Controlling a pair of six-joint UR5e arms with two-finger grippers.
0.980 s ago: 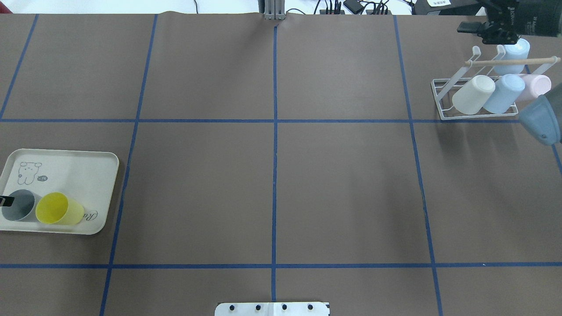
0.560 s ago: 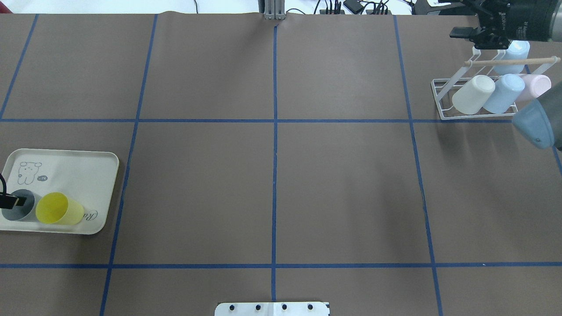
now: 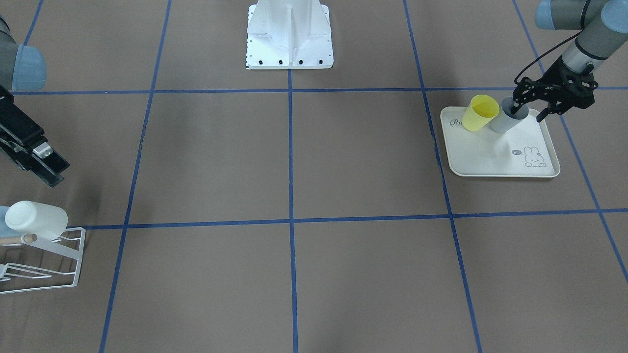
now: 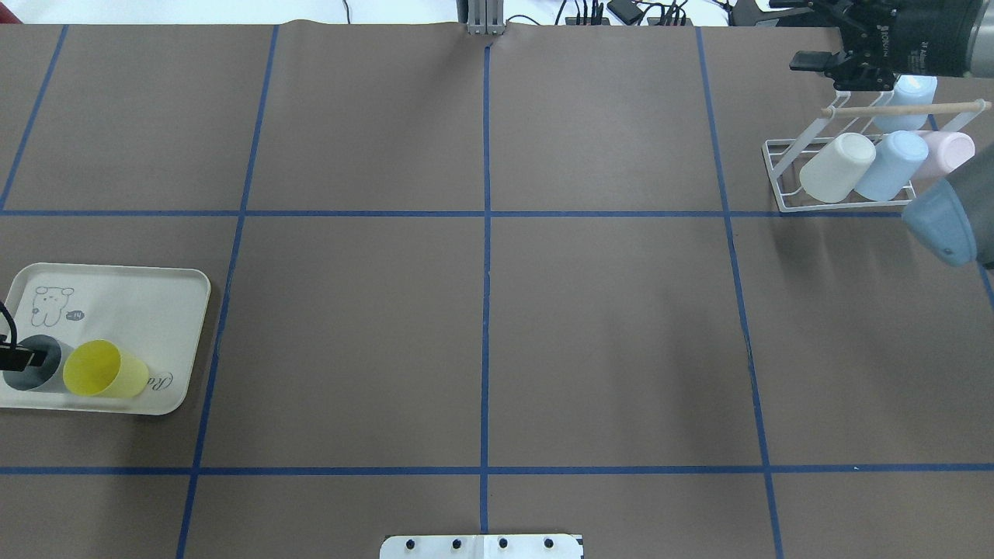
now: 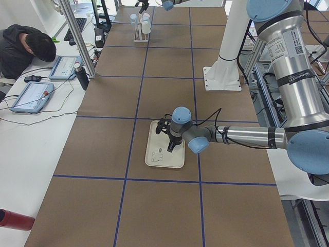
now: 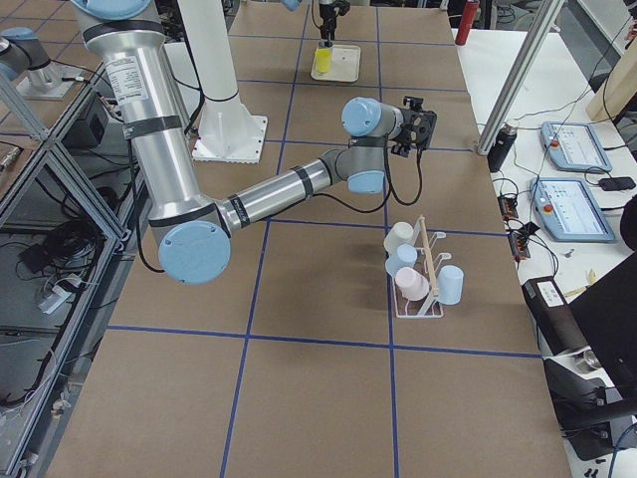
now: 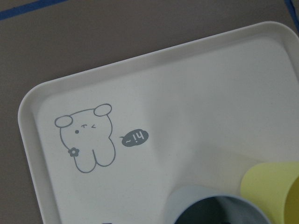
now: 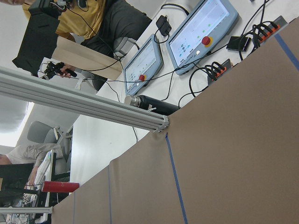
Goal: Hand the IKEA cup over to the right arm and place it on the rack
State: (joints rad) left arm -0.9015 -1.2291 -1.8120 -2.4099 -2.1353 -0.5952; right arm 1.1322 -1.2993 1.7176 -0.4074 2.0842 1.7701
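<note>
– Since a moment ago our right gripper (image 4: 788, 32) has barely moved, still near the rack (image 4: 771, 167) at the overhead's upper right; its jaws stand spread with nothing between them.
– Agreed; our left gripper (image 3: 527, 113) has crept further over the grey IKEA cup (image 4: 35, 376); one finger is inside its mouth and the other outside, unclamped.
– We see that cup mouth-up on the rabbit-print tray (image 4: 140, 310) at the overhead's left edge, just beside the yellow cup (image 4: 105, 369).

We see our right arm (image 6: 269, 189) and left arm (image 5: 247, 136): silver-grey tubes, pale blue joint caps, black left tool (image 3: 530, 110) and right tool (image 6: 419, 110), thin black cable (image 3: 538, 61), 1 white bolted pedestal (image 3: 289, 44).
</note>
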